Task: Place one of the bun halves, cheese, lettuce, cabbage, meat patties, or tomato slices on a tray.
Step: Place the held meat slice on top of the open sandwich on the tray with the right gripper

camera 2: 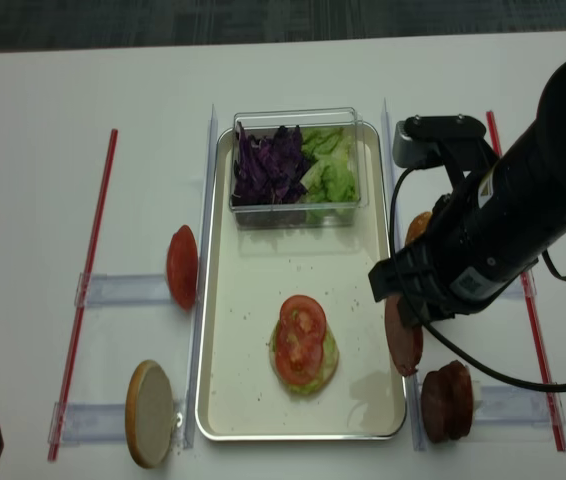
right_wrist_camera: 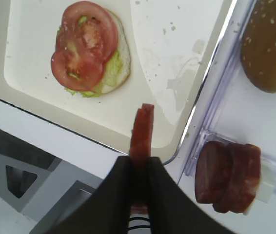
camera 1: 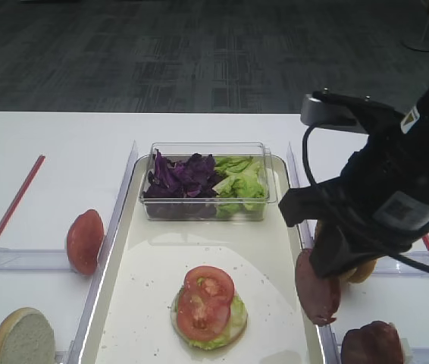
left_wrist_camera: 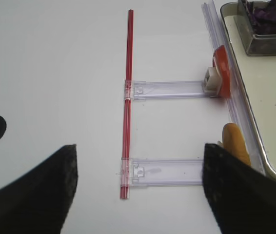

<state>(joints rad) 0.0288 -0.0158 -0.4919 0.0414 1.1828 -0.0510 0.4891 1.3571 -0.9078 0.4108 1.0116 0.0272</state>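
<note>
Meat patties are the business here, and one pinkish-brown disc with a dark rim hangs on edge, pinched between the black fingers of the right gripper, low at the lower right of the overhead view, just over the rim of the long cream-white rectangular tray. Largest first: that tray fills the middle, with a clear plastic box of purple cabbage and light green lettuce at its top end, and a pale bun half stacked with lettuce and two red tomato slices near the bottom. Spare patties stand in a clear rack to the lower right. The left gripper hangs spread wide, holding nothing, over bare white table at the left.

My worry: the disc is held by its edge, so it may slip, or land on the rim and tip off outside.
</note>
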